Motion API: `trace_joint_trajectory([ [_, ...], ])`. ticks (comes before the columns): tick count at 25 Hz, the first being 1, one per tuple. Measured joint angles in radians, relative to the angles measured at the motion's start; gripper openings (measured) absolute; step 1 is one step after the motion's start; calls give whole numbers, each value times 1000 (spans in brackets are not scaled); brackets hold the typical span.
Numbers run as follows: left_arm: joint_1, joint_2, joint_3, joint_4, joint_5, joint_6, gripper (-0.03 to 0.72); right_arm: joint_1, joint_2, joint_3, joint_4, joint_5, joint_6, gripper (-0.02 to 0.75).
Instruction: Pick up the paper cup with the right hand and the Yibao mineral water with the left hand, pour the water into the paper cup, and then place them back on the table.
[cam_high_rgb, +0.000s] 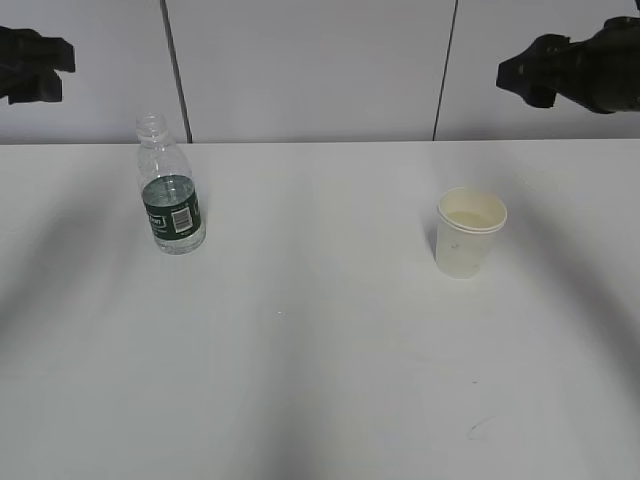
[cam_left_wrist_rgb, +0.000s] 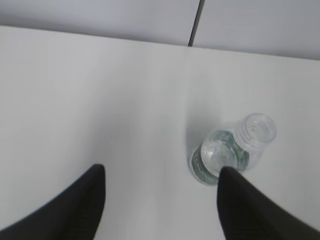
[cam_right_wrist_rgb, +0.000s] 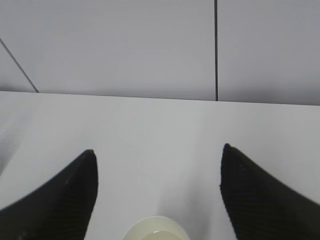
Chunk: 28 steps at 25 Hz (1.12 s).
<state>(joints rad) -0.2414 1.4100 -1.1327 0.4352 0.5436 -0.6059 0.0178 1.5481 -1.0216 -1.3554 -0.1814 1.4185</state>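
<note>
We start with the white desk (cam_high_rgb: 320, 380), which fills most of every view and carries just two things, set well apart so that each arm has its own side to work. Above its far corners hang the two arms: the left hand (cam_high_rgb: 35, 62) at the upper left and the right hand (cam_high_rgb: 575, 65) at the upper right, both raised clear of the desk and touching nothing. Each claw stands open, its black fingers spread wide in its wrist view, the left claw (cam_left_wrist_rgb: 160, 177) over the bottle's side of the desk and the right claw (cam_right_wrist_rgb: 157, 160) over the cup's. The Yibao mineral water (cam_high_rgb: 171, 190) stands upright and capless on the left part of the desk, its green label turned toward us. The paper cup (cam_high_rgb: 469, 232) stands upright on the right, mouth up. We judge that both rest freely, either waiting to be picked up or already set back; the cup's inside looks pale and may hold water, but we cannot tell. The exterior view gives us spacing and uprightness; the left wrist view alone looks down the bottle's open neck, just off the right finger (cam_left_wrist_rgb: 250, 210), while the right wrist view catches only the cup's rim at its lower edge, centred between the fingers.
</note>
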Motion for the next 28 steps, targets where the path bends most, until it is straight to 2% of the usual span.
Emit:
trace_joint_trajectory([
  [6, 0, 17, -154, -254, 317, 234, 416, 0, 0, -8, -1, 0, 6, 593],
  [13, 0, 128, -278, -299, 660, 357, 398, 0, -3, -8, -19, 0, 14, 591],
  [23, 1, 140, -294, -364, 690, 402, 396, 0, -3, -8, -42, 0, 40, 589],
  [24, 1, 134, -292, -365, 690, 407, 396, 0, -3, -8, -42, 0, 44, 570],
  [28, 1, 53, -208, -365, 688, 414, 388, 0, -3, -8, -42, 0, 57, 575],
])
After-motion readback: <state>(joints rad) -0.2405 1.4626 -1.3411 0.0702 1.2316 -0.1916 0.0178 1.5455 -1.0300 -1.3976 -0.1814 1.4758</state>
